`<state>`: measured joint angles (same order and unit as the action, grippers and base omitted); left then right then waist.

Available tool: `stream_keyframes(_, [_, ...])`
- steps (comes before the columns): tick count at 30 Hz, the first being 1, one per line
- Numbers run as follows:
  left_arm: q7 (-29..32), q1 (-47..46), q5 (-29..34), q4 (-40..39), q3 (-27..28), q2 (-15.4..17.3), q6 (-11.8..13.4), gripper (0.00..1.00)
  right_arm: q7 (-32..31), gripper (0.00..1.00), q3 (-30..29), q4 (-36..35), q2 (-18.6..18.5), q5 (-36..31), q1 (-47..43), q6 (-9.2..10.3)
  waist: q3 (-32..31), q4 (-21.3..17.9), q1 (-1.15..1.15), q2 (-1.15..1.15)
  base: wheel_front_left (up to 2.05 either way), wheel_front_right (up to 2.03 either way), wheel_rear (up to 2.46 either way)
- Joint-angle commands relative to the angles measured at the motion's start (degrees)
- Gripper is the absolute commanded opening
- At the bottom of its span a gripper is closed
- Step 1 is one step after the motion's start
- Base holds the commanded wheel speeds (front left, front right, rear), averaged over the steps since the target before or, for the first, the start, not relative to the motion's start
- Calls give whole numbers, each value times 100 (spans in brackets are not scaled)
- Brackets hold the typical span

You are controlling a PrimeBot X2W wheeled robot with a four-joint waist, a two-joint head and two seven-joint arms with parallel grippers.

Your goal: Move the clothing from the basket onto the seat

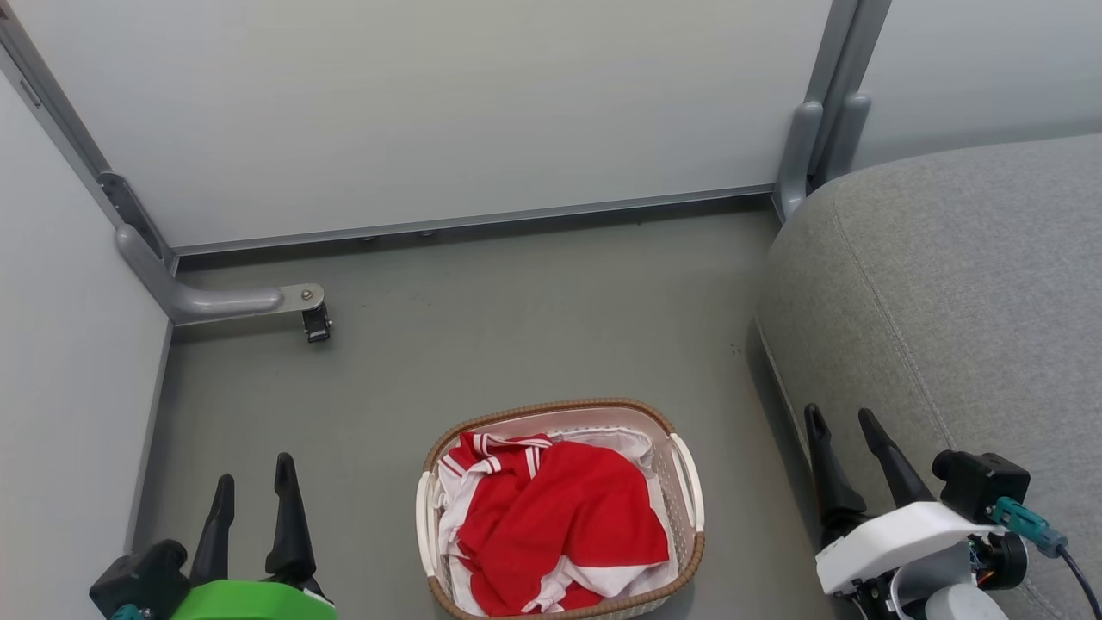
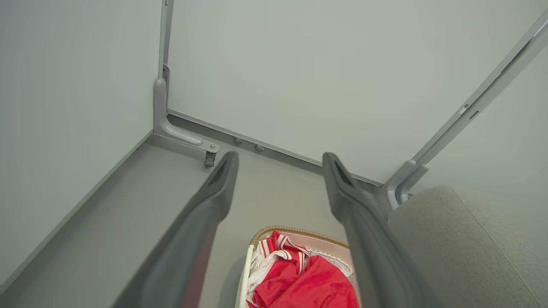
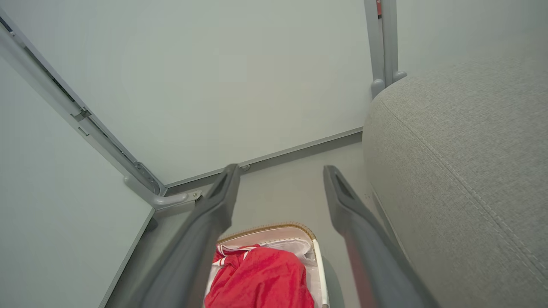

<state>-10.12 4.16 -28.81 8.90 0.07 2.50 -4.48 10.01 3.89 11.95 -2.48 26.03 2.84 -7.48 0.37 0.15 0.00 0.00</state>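
Lying heaped in the basket [image 1: 551, 405], the clothing [image 1: 551, 517] is still where the task found it: red folds with white trim fill it nearly rim to rim over a white liner [image 1: 616, 441], and nothing red rests on the seat [image 1: 947, 301]. The basket stands on the floor [image 1: 516, 327] toward its near edge, a little apart from the seat, which rises along the floor's right edge. The seat shows bare grey fabric as far as it is in view; part of it runs out of frame, so I cannot vouch for that part. The left gripper [image 1: 256, 469] hangs over the floor left of the basket, fingers spread and holding nothing; the right gripper [image 1: 839, 415] hangs by the seat's near side, likewise spread and empty. Neither touches cloth or rim. By my reading the task is at its start, with everything left: reach in, pinch a fold, carry it right onto the seat, and repeat for whatever lies beneath
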Motion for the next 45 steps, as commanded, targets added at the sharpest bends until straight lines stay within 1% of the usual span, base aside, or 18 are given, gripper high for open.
stream_keyframes(1, [-53,57,137,-7,13,48,23,100,62,100,16,9,-39,-158,-48,-1,1,1,0,0,0,0,0])
stream_keyframes(14, [-215,142,717,169,28,52,53,100,230,100,129,150,-44,-822,-81,-1,11,5,0,0,0,0,0])
stream_keyframes(32, [-413,247,1360,314,-46,57,109,100,424,100,280,280,-53,-1642,-89,-2,17,11,0,0,0,0,0])
stream_keyframes(42, [-521,281,1674,390,-71,57,114,100,530,100,329,300,-57,-2034,-80,-2,17,19,0,0,0,0,0])
stream_keyframes(45, [-506,263,1670,406,-71,57,115,100,527,100,326,308,-58,-2024,-73,-1,17,20,0,0,0,0,0])
